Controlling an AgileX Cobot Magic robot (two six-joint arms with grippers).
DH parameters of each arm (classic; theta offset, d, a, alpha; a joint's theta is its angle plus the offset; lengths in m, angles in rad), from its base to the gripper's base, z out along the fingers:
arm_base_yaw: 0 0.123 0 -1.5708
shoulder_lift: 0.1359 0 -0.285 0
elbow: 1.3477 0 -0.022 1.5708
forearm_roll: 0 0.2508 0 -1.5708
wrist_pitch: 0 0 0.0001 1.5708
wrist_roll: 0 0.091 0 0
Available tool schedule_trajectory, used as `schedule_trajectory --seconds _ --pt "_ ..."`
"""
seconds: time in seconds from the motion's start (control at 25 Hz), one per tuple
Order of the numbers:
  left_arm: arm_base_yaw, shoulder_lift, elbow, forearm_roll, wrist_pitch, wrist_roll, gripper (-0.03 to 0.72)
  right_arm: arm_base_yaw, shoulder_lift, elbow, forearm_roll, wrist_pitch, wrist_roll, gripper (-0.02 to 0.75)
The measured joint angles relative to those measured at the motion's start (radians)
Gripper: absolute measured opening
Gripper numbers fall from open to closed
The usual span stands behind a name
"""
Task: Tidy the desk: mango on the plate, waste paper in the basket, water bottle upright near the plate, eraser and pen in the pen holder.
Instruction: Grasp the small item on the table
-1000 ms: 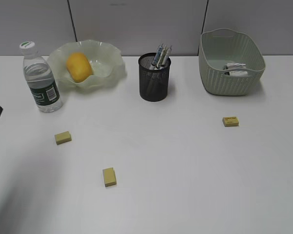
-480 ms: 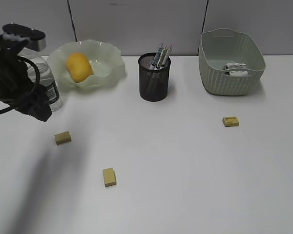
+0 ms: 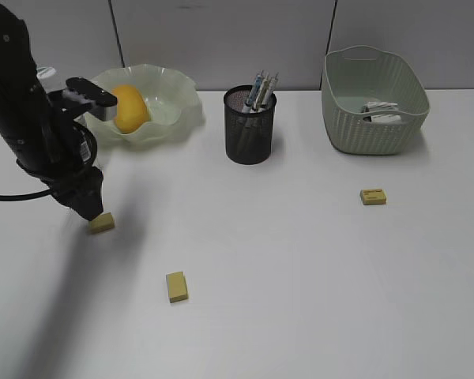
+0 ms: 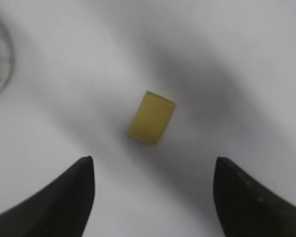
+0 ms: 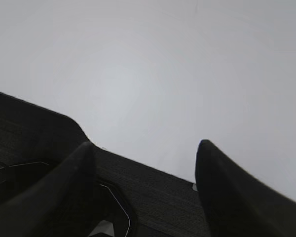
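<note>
My left gripper [image 3: 88, 207] hangs open just above a yellow eraser [image 3: 101, 223] on the white desk [image 3: 300, 260]. In the left wrist view that eraser [image 4: 151, 117] lies slightly ahead of the open left gripper [image 4: 154, 160], untouched. Two more erasers lie at the front middle [image 3: 177, 286] and at the right [image 3: 373, 196]. The mango [image 3: 127, 108] rests in the pale green plate [image 3: 182, 88]. Pens [image 3: 262, 87] stand in the black pen holder [image 3: 250, 126]. White waste paper [image 3: 379, 112] sits in the basket [image 3: 373, 134]. My left arm hides most of the water bottle [image 3: 46, 73]. My right gripper [image 5: 145, 144] is open and holds nothing.
The right wrist view shows the desk's near edge [image 5: 138, 160] with dark flooring below it. A grey wall [image 3: 221, 39] runs behind the desk. Bare desk surface lies between the erasers.
My left arm has come in from the left and dropped down to the leftmost eraser, covering the water bottle. Nothing on the desk has moved.
</note>
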Motion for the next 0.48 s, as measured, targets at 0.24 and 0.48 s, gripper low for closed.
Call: schedule_trajectory --seconds 0.24,0.48 --pt "-0.001 0.091 -0.047 0.003 -0.011 0.05 0.571 0.0 0.0 0.0 0.0 0.0 0.0 0.5" --pt "-0.01 0.177 -0.106 0.008 -0.028 0.057 0.55 0.0 0.0 0.0 0.0 0.0 0.0 0.5"
